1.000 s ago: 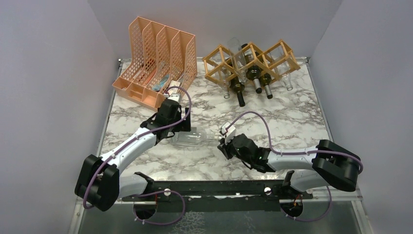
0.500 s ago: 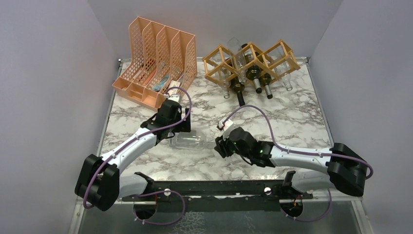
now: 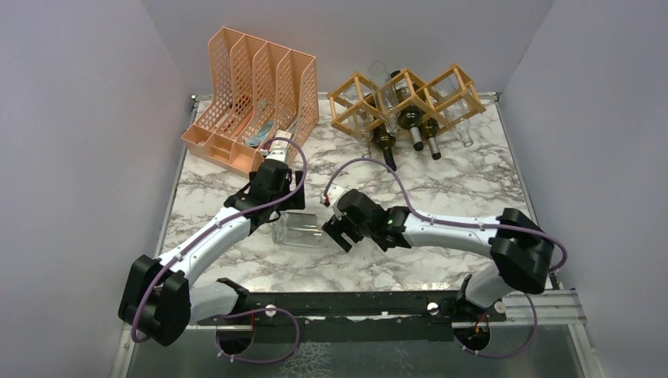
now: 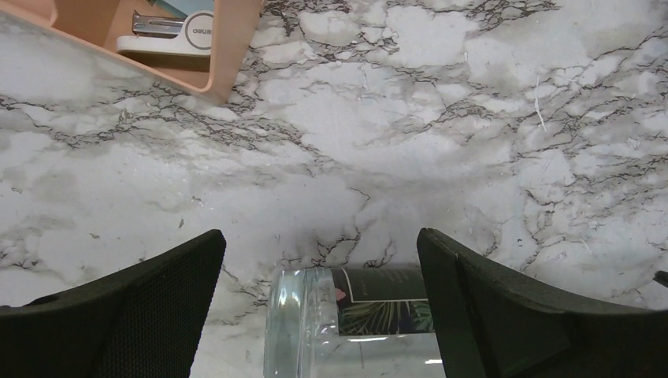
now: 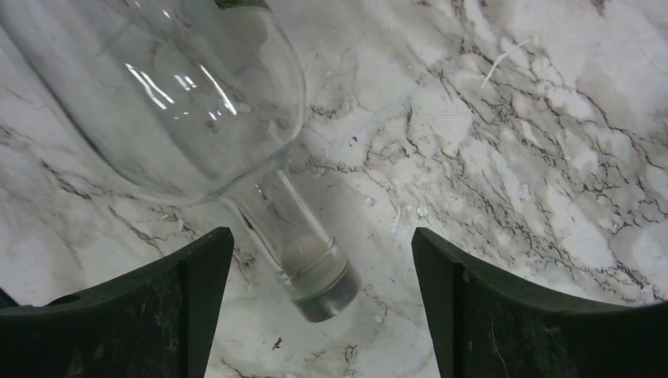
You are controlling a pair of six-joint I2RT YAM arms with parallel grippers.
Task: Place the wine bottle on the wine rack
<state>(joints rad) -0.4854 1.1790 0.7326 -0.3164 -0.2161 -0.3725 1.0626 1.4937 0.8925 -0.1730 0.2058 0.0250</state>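
The clear wine bottle is wearing a dark, leaf-patterned label; the table is showing grey-veined white marble.

Bright, even overhead light w/ soft shadows. White glare streaks on wine bottle glass, approx 10 o'clock in right wrist view. Counter veining sharp; mild washout at 6 o'clock, top view.

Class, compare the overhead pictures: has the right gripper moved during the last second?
Yes. Against the wine rack, the right gripper has shifted left, reaching the neck of the clear bottle, jaws open.
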